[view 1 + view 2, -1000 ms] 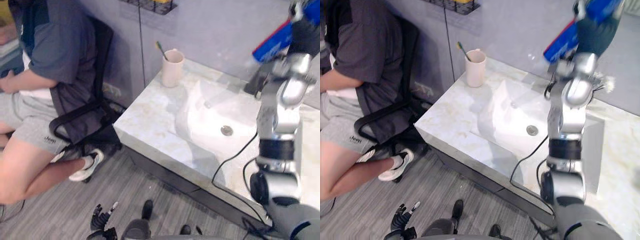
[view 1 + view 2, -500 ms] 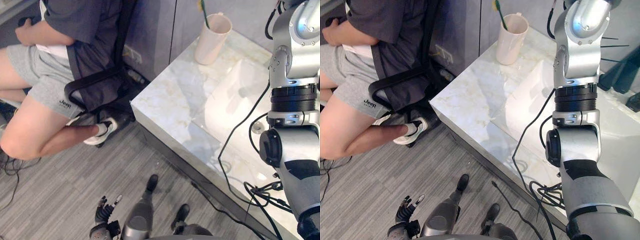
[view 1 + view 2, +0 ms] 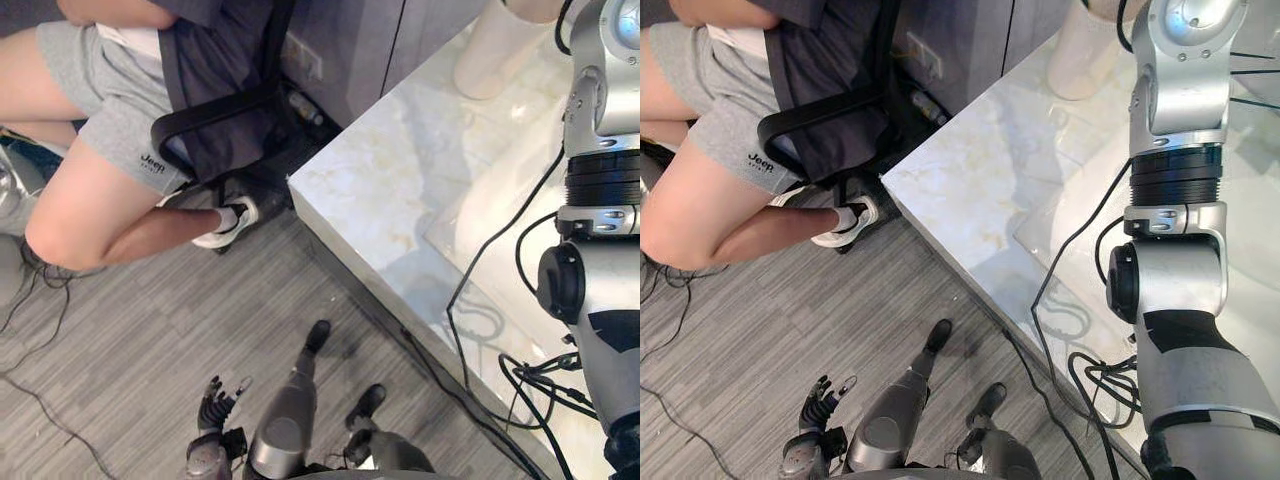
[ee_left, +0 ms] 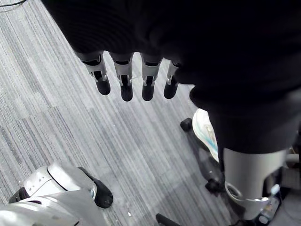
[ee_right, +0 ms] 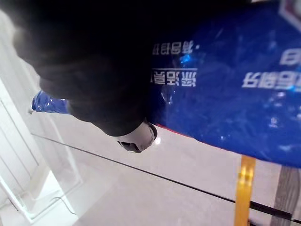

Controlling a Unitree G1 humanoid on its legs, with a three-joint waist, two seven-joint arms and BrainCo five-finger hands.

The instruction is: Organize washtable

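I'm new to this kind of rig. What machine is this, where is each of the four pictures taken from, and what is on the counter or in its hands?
This is a humanoid robot on two legs, with two silver arms that end in fingered hands. Two pictures come from a stereo camera on its head, looking down. The other two come from cameras on its wrists, each looking along its own hand.

The head views show the corner of a marble washtable with the base of a pale cup standing on it. A person sits on a black chair beside it.

The left hand hangs over the grey floor with straight fingers and holds nothing. The right wrist view shows the right hand closed on a blue printed pack.
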